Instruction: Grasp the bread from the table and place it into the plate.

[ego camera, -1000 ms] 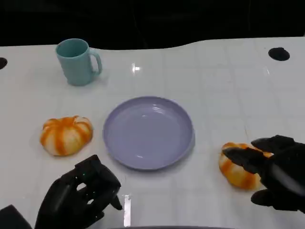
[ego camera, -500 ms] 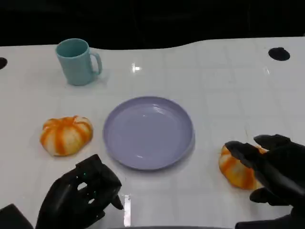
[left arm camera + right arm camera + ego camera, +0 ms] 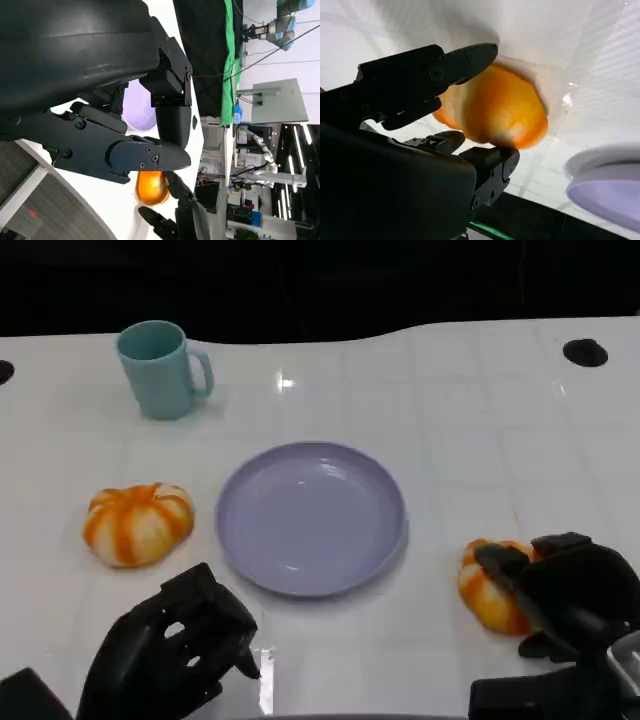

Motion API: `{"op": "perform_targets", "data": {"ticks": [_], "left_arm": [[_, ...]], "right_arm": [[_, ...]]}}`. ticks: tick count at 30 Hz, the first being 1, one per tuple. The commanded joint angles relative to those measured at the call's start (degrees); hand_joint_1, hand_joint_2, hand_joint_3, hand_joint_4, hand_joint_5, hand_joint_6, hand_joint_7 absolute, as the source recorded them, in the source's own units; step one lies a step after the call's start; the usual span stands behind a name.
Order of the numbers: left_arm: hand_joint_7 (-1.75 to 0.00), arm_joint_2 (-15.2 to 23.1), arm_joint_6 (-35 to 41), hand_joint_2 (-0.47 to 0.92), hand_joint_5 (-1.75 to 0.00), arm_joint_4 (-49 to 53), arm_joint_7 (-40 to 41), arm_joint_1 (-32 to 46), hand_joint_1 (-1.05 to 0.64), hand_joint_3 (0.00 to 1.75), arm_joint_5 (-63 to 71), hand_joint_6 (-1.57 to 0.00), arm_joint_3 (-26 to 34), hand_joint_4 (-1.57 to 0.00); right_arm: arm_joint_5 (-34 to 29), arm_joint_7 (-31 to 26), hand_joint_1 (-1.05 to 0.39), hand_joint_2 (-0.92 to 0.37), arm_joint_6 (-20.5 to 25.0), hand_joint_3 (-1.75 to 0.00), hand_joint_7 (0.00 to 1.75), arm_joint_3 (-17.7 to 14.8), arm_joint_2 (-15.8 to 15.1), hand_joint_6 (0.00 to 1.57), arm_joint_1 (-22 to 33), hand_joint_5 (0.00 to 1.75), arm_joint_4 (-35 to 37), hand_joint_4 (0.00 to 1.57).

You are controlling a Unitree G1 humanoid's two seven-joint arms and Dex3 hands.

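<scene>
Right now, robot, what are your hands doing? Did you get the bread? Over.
Right hand closing around the bread, bread still on the table. Left hand holds nothing, fingers curled. Plate bare, path to it open.

A teal cup with a handle is seen standing upright, far past the left hand. A small black round spot is seen far past the right hand.

Left hand: black fingers curled, holding nothing.
Plate: lavender, partly hidden beyond the fingers.
Bread: orange, right of the plate.
Right hand: black, touching the bread.
</scene>
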Motion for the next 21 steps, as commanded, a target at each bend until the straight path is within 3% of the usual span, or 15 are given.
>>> {"op": "perform_targets", "data": {"ticks": [1,4,6,7,8,9,10,11,13,14,16,21], "left_arm": [[-1.41,0.36,-0.17,0.92,-1.75,-0.81,0.70,0.43,-0.59,0.31,0.23,-0.59,0.18,-0.61],[-1.41,0.27,-0.37,0.92,-1.75,-0.89,1.12,0.49,-0.59,0.31,0.67,-0.59,0.10,-0.61],[-1.41,0.28,-0.02,0.92,-1.75,-1.22,1.17,0.60,-0.59,0.31,0.57,-0.59,0.00,-0.61],[-1.41,0.27,0.09,0.92,-1.75,-1.38,1.25,0.66,-0.60,0.31,0.57,-0.59,-0.04,-0.61],[-1.41,0.27,0.17,0.92,-1.75,-1.55,1.35,0.74,-0.59,0.31,0.62,-0.59,-0.09,-0.60],[-1.41,0.28,0.12,0.92,-1.75,-1.62,1.41,0.77,-0.59,0.31,0.67,-0.59,-0.13,-0.60],[-1.42,0.31,0.04,0.92,-1.75,-1.57,1.24,0.76,-0.59,0.31,0.51,-0.59,-0.15,-0.60],[-1.42,0.34,-0.06,0.92,-1.75,-1.51,1.09,0.76,-0.59,0.31,0.40,-0.59,-0.15,-0.60],[-1.42,0.38,-0.11,0.92,-1.75,-1.54,1.02,0.79,-0.59,0.31,0.38,-0.59,-0.18,-0.60],[-1.42,0.38,0.01,0.92,-1.75,-1.62,0.99,0.82,-0.58,0.32,0.30,-0.59,-0.21,-0.60],[-1.42,0.41,0.13,0.92,-1.75,-1.72,0.95,0.87,-0.57,0.32,0.25,-0.59,-0.24,-0.60],[-1.43,0.30,-0.11,0.92,-1.75,-1.73,1.04,0.91,-0.57,0.32,0.30,-0.59,-0.23,-0.60]], "right_arm": [[1.37,-0.78,-0.64,-0.92,0.63,-0.05,0.03,1.71,0.56,0.36,-2.33,0.07,4.56,0.40],[2.72,-4.35,-0.59,-0.92,0.15,-0.10,0.07,2.50,1.54,0.50,-4.11,0.12,8.58,0.54],[7.80,-12.87,-0.45,-0.90,-4.59,-0.06,0.11,0.69,3.13,0.71,-5.34,0.27,13.56,0.79],[10.56,-17.30,-0.32,-0.89,-7.83,-0.03,0.12,-0.23,3.73,0.89,-6.17,0.65,16.52,0.87],[12.46,-20.86,-0.19,-0.90,-10.42,-0.03,0.18,-0.65,3.99,1.08,-7.05,1.21,19.18,0.87],[13.25,-23.96,-0.15,-0.91,-12.47,-0.03,0.29,-0.50,3.92,1.12,-8.01,1.47,21.61,0.85],[13.29,-27.31,-0.12,-0.91,-14.26,-0.04,0.57,0.01,3.73,1.08,-9.27,1.61,24.29,0.87],[13.26,-29.93,-0.10,-0.91,-15.64,-0.06,1.02,0.46,3.60,0.96,-10.32,1.69,26.52,0.90],[13.23,-33.33,-0.10,-0.90,-17.30,-0.13,1.35,1.10,3.60,0.85,-12.22,1.73,30.08,0.90],[13.09,-34.68,-0.11,-0.80,-17.83,-0.34,1.47,1.46,3.60,0.80,-13.13,1.74,31.70,0.90],[13.16,-37.81,-0.12,-0.59,-19.30,-0.76,1.62,2.05,3.63,0.74,-14.70,1.75,34.70,0.89],[14.03,-43.92,-0.14,-0.46,-22.05,-1.05,1.64,2.61,4.00,0.78,-17.10,1.75,38.84,0.96]]}}
